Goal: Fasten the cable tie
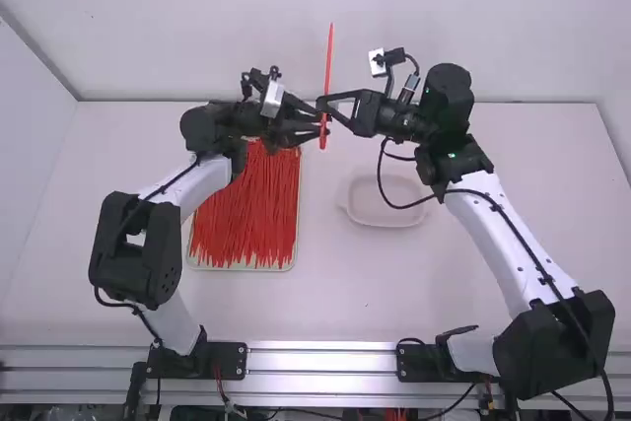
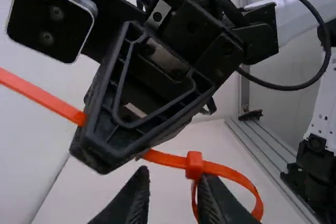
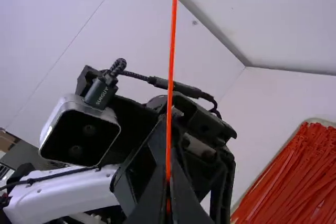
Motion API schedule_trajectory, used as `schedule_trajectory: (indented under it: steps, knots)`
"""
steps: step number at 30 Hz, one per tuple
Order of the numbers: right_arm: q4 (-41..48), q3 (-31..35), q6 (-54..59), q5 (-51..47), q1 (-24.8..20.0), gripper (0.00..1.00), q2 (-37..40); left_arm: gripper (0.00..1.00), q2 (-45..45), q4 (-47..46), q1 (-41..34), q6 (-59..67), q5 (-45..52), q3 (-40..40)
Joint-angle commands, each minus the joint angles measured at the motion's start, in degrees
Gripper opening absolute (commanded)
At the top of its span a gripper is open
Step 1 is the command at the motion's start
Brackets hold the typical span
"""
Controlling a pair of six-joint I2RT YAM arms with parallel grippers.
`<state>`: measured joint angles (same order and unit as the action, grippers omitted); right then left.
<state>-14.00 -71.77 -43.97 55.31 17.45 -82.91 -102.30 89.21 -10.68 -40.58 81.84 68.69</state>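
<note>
A red cable tie (image 1: 326,76) stands upright above the table's back middle, its tail pointing up. My right gripper (image 1: 328,111) is shut on its strap; in the right wrist view the strap (image 3: 170,51) rises from between the closed fingertips (image 3: 157,203). The tie's head (image 2: 194,163) and a small closed loop (image 2: 254,200) hang below the right gripper (image 2: 142,108). My left gripper (image 2: 170,195) sits just under the head with its fingers apart, one finger (image 2: 212,203) against the loop. The two grippers meet nose to nose, the left gripper (image 1: 299,125) coming in from the left.
A flat tray (image 1: 292,261) heaped with many red cable ties (image 1: 246,209) lies left of centre under the left arm. A clear shallow container (image 1: 385,200) sits right of it, below the right arm. The ties' pile (image 3: 294,182) lies below the raised grippers.
</note>
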Motion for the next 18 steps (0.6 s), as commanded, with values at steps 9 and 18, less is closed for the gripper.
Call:
schedule_trajectory:
  steps: [9,18]
  knots:
    - [-0.11,0.28,1.92,3.93,-2.23,0.0,0.5,0.99,0.31,-8.15,1.99,1.38,-5.01,1.16]
    - [7.48,0.28,8.59,4.66,-7.17,0.0,0.5,0.99,0.31,-23.06,6.58,4.15,-4.46,1.16]
